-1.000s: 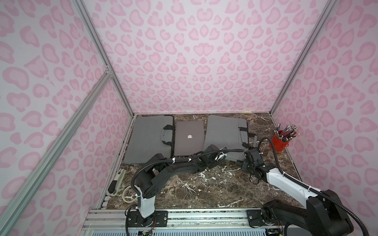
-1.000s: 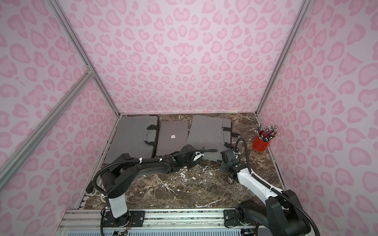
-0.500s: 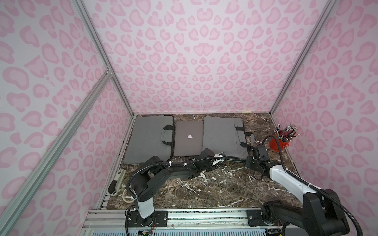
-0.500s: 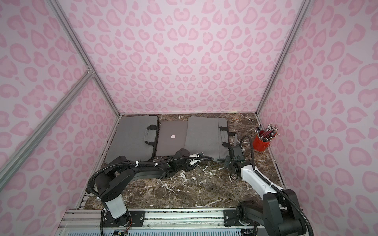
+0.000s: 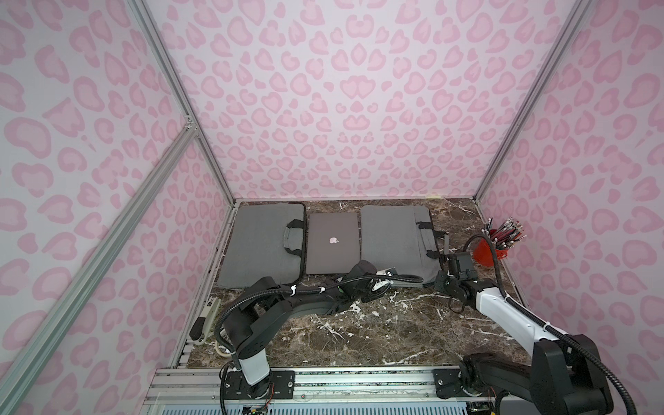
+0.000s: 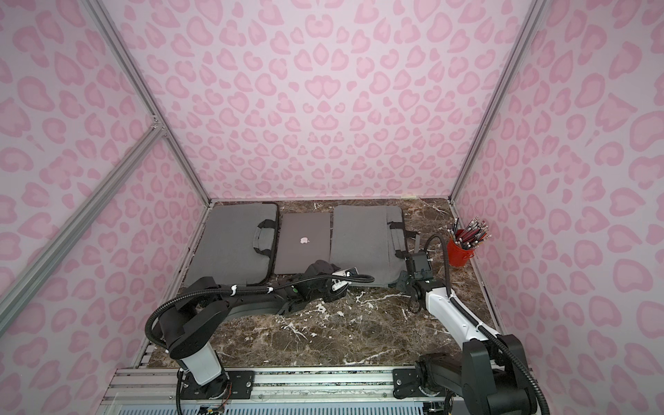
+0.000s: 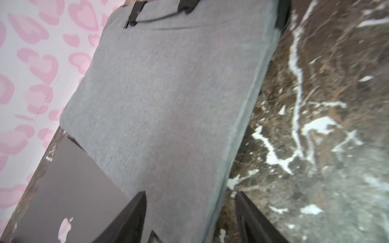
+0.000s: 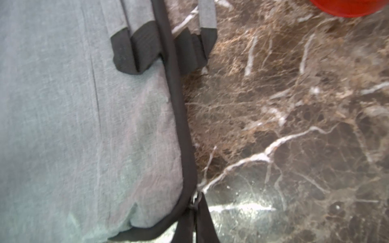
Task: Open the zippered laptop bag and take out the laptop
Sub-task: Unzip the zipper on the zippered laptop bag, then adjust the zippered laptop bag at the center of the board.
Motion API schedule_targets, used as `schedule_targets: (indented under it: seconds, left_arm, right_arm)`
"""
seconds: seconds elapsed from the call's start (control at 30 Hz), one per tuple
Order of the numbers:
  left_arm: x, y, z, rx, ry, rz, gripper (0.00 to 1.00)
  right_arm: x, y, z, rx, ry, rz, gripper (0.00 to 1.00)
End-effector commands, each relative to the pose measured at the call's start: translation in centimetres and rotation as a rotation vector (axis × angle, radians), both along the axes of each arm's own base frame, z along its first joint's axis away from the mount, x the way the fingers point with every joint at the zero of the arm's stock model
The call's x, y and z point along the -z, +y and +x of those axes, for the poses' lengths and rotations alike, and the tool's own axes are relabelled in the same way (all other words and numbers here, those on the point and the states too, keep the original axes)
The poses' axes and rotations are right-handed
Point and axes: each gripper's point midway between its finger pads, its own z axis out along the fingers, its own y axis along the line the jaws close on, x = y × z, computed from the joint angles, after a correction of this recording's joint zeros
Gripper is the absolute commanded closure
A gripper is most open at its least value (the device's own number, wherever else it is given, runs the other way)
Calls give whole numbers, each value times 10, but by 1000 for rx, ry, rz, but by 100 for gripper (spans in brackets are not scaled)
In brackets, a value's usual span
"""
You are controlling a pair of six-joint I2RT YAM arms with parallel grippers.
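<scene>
The grey zippered laptop bag (image 5: pixel 390 240) (image 6: pixel 359 239) lies flat at the back right of the marble table, handles to the right. Its inside is hidden. My right gripper (image 8: pixel 195 207) (image 5: pixel 442 271) is shut on the metal zipper pull (image 8: pixel 195 198) at the bag's near right corner. My left gripper (image 7: pixel 191 194) (image 5: pixel 379 284) is open and straddles the bag's near edge (image 7: pixel 235 147), one finger (image 7: pixel 134 208) over the fabric, with nothing held. A closed grey laptop (image 5: pixel 332 244) (image 7: pixel 69 185) with an apple logo lies on the table just left of this bag.
A second grey bag (image 5: pixel 264 244) lies at the back left, against the left wall. A red cup of pencils (image 5: pixel 490 251) (image 8: pixel 347 7) stands by the right wall, near my right wrist. Pink patterned walls enclose three sides. A white power strip (image 5: pixel 204 318) lies by the left rail.
My left gripper has opened and let go of the bag's near edge. The bag has swung square. My right gripper moved right with the zipper pull.
</scene>
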Motion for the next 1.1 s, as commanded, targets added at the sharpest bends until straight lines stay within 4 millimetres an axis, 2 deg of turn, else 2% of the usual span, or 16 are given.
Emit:
schedule_targets:
  seconds: [0.0,0.13,0.3,0.4,0.57,0.87,0.93,0.97,1.0,1.07]
  left_arm:
    - [-10,-22,-14,66,14,-56,32]
    - [-10,-53,-28,141,-30,-67,32]
    - [-13,-84,-28,134,-51,-167,32]
    - [-15,-95,-28,121,-10,-259,32]
    - [7,-100,-21,75,24,-265,34]
    - [50,-95,-7,29,17,-117,40]
    - [56,-94,-1,11,-4,-82,48]
    - [56,-93,1,9,-14,-74,56]
    - [55,-92,3,5,-25,-67,68]
    - [50,-90,4,5,-42,-65,83]
  right_arm:
    - [0,8,-5,-35,8,11,100]
    - [-1,20,-12,-67,24,45,100]
    - [-6,41,-20,-117,32,111,100]
    - [-10,50,-24,-137,29,156,100]
    - [-15,56,-25,-152,13,185,100]
    - [-12,55,-21,-145,15,178,100]
    - [-13,55,-21,-144,14,179,100]
    - [-13,55,-21,-141,14,178,100]
    - [-13,54,-21,-140,13,174,100]
    - [-14,51,-21,-132,14,162,100]
